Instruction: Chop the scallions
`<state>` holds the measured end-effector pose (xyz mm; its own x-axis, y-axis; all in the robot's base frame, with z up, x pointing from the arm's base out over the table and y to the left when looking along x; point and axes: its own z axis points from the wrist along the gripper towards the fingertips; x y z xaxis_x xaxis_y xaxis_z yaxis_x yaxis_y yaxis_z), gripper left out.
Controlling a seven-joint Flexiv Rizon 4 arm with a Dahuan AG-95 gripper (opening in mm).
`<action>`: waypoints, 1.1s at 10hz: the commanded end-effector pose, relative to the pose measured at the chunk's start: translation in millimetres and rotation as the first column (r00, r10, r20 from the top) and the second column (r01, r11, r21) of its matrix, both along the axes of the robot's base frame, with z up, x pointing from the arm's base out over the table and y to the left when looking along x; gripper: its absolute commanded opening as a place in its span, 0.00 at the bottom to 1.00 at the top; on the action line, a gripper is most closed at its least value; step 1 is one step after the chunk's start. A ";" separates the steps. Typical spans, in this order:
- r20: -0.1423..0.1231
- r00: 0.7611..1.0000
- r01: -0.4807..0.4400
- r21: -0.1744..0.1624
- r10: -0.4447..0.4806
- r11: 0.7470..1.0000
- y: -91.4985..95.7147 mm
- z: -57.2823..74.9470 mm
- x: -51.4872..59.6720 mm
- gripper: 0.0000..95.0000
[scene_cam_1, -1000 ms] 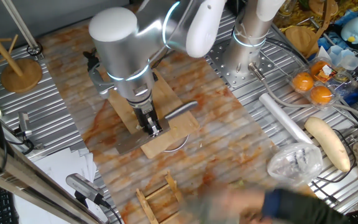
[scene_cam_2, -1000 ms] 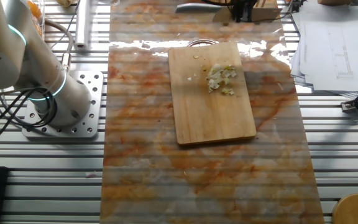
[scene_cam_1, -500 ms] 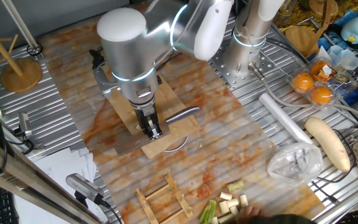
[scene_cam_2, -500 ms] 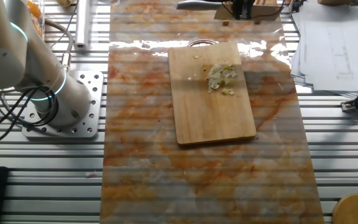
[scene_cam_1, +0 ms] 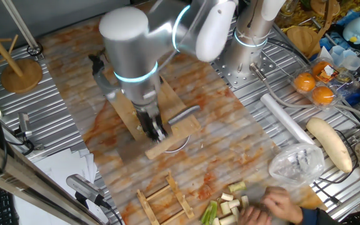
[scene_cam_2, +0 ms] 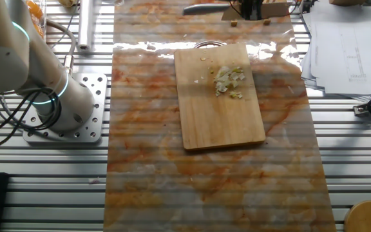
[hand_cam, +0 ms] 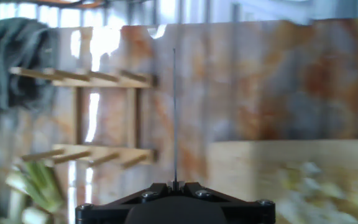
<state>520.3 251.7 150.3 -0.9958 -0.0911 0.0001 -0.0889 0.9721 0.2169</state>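
In the fixed view from the arm's side, going from left to right, a round wooden stand (scene_cam_1: 21,74) is sitting at the far left of the desk (scene_cam_1: 242,134), then the arm is leaning over the cutting board (scene_cam_1: 158,115), with its gripper (scene_cam_1: 153,128) pointing down at the board's near end; the motion blur there is hiding how wide the jaws are standing, though the hand view is showing a thin knife blade (hand_cam: 174,112) edge-on, running straight out from between them, so they are most likely clamped on the back of the blade. Further right and nearer, a small wooden rack (scene_cam_1: 161,200) is standing on the desk, and just right of it fresh scallions (scene_cam_1: 227,203) are lying in a loose heap, with a person's hand (scene_cam_1: 277,206) reaching in beside them. From the other side, a small pile of chopped bits (scene_cam_2: 227,80) is resting on the far half of the board, well apart from the stalks cut into short lengths. To chop well, the blade is probably best kept upright and square to the stalks, coming down over the middle of the board so bits are not scattering off the edge, and only once that hand is clear.
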 end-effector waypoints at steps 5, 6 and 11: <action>-0.015 0.988 0.151 -0.030 -0.151 0.988 51.6 -2.8 22.9 0.00; -0.011 0.989 0.148 -0.029 -0.148 0.989 58.1 -5.3 24.2 0.00; 0.005 0.998 0.055 -0.060 -0.055 0.997 60.7 -15.6 24.3 0.00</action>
<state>543.4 311.8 136.0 -0.9999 -0.0134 -0.0037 -0.0138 0.9861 0.1653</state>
